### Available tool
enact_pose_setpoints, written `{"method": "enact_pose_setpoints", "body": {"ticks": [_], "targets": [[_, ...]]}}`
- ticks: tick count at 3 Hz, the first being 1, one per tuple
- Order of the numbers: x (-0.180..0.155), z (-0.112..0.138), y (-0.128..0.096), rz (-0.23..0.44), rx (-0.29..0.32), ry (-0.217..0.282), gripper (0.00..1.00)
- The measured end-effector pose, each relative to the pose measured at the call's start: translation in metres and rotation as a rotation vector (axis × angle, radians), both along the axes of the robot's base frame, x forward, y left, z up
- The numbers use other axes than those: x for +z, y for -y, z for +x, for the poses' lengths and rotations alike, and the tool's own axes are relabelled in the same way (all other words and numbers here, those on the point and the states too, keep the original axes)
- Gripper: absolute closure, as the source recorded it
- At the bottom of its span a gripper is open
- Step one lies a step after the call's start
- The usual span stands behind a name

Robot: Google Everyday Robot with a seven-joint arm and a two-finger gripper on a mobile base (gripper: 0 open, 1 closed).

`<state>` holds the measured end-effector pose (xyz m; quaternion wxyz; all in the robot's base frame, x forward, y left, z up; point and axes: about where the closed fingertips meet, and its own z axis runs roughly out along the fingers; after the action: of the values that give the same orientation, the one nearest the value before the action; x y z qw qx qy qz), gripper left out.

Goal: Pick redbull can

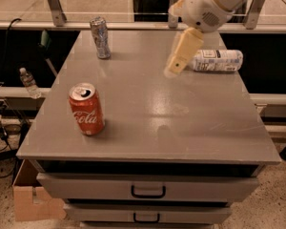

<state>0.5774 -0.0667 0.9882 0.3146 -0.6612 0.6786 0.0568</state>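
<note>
The redbull can [100,37] is a slim silver-grey can with bluish markings. It stands upright at the far left of the grey table top [148,104]. My gripper [176,63] hangs over the far middle of the table, well to the right of the can and not touching it. Its cream-coloured fingers [183,51] point down and to the left. The white arm comes in from the top right.
A red Coca-Cola can [87,109] stands near the front left. A clear plastic bottle [216,60] lies on its side at the far right, just behind my gripper. Drawers [148,191] are below the front edge. A cardboard box [31,202] sits on the floor at left.
</note>
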Motion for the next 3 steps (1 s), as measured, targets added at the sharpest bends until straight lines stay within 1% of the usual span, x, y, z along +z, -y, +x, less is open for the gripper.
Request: {"method": "enact_pose_setpoints", "body": {"ticks": [1, 2, 3], "targets": [[0.001, 0.003, -0.002, 0.011, 0.001, 0.004, 0.0], [0.0, 0.016, -0.011, 0.07, -0.011, 0.01, 0.0], [-0.007, 0.056, -0.034, 0.194, -0.041, 0.034, 0.0]]}}
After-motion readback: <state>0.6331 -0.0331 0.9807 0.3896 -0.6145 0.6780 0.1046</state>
